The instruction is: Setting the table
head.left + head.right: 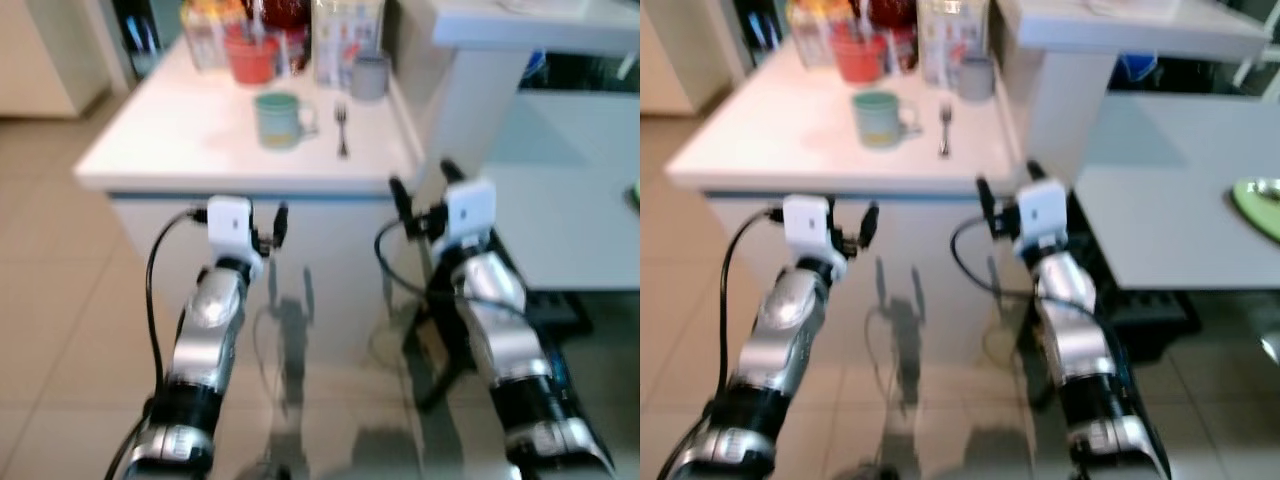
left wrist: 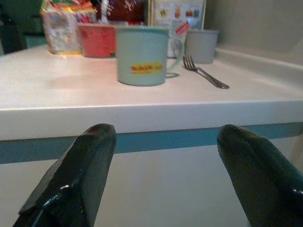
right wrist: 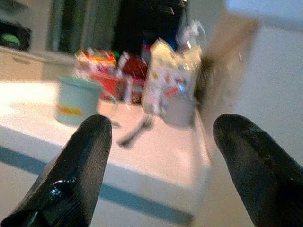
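Observation:
A pale green mug (image 1: pixel 279 119) with a yellow label stands on the white table (image 1: pixel 180 150), with a metal fork (image 1: pixel 341 130) lying just to its right. In the left wrist view the mug (image 2: pixel 141 56) and the fork (image 2: pixel 204 74) sit beyond the table edge. My left gripper (image 1: pixel 250 220) hovers open and empty in front of the table's near edge, slightly above the top. My right gripper (image 1: pixel 424 186) is open and empty too, near the table's front right corner. The right wrist view is blurred, with the mug (image 3: pixel 75 100) and the fork (image 3: pixel 137 130) ahead.
At the back of the table stand a red cup (image 1: pixel 250 56), a grey cup (image 1: pixel 368 76) and food packages (image 1: pixel 345 30). A second pale table (image 1: pixel 1160 200) extends to the right, bearing a green plate (image 1: pixel 1258 203). Tiled floor (image 1: pixel 60 300) lies below.

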### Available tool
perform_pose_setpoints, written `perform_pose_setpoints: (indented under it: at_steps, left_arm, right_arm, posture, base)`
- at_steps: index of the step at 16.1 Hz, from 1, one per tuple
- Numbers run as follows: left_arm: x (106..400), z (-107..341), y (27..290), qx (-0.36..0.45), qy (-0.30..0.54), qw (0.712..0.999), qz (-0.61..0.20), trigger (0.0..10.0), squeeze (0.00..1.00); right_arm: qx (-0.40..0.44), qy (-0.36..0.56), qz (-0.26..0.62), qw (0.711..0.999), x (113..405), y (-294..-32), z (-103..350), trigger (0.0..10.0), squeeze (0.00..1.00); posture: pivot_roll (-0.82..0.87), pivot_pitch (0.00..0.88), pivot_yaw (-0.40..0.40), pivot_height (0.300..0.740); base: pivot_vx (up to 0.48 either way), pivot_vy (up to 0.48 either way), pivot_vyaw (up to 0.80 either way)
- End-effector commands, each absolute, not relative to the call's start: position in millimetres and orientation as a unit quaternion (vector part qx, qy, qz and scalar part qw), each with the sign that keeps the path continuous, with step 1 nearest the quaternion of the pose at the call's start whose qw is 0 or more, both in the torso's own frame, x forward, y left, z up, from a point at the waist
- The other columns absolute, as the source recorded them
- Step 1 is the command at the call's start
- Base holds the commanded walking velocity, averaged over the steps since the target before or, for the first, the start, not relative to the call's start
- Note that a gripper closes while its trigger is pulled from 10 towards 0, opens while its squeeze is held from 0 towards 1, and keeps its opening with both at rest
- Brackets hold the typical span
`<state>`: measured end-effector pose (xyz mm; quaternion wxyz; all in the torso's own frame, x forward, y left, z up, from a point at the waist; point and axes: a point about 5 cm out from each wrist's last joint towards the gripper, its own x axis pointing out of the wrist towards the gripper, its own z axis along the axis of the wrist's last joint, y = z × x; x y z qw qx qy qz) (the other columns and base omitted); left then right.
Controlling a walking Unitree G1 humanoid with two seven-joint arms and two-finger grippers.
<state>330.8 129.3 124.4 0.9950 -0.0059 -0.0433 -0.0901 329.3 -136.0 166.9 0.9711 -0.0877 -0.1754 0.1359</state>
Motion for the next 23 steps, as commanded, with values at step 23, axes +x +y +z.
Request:
perform_pose_setpoints:
  at_steps: [23]
  left_arm:
    - [333,129,124,0.033,-0.049,0.994,-0.093,10.0,0.00]
  right_arm:
    - [-0.071,-0.106,0.117,0.985,326,-148,149,10.0,0.00]
  posture:
    - [-0.01,0.000,-0.020,0.740]
  base:
    - [0.377,0.000,0.00]
